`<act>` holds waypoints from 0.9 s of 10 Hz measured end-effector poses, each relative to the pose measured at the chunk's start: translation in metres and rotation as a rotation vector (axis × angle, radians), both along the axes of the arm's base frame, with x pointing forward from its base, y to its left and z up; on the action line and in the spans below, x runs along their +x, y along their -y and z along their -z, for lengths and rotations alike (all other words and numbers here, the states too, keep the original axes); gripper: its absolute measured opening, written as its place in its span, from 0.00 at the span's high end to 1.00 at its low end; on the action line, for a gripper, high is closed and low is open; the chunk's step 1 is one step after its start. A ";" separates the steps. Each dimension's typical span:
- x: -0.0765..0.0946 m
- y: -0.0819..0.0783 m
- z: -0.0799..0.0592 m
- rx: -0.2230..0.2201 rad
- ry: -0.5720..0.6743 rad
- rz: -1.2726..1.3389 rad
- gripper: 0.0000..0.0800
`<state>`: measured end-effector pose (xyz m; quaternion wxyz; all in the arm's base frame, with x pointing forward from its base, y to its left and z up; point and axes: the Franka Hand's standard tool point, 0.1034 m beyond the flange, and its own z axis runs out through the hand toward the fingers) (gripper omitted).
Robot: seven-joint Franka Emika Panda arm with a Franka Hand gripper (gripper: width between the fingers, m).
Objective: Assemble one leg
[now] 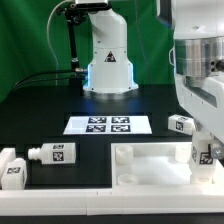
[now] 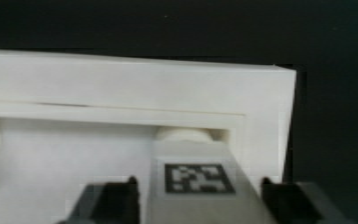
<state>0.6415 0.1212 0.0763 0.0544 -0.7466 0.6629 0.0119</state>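
My gripper (image 1: pixel 204 160) is shut on a white leg (image 1: pixel 203 152) and holds it upright at the right-hand corner of the large flat white panel (image 1: pixel 150 165) in the exterior view. In the wrist view the leg (image 2: pixel 197 172), tag facing the camera, sits between the two dark fingers (image 2: pixel 108 202) of the gripper (image 2: pixel 197 205). Its far end points at a round socket (image 2: pixel 190 132) near the panel's (image 2: pixel 123 90) edge. I cannot tell whether the stub is touching the socket.
Three more legs lie on the black table: one (image 1: pixel 181 123) behind the panel, two (image 1: pixel 52 153) (image 1: pixel 10 166) at the exterior view's left. The marker board (image 1: pixel 108 125) lies in the middle. The robot base (image 1: pixel 108 60) stands behind it.
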 end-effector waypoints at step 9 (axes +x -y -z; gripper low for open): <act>0.001 0.009 -0.002 -0.103 0.086 -1.144 0.19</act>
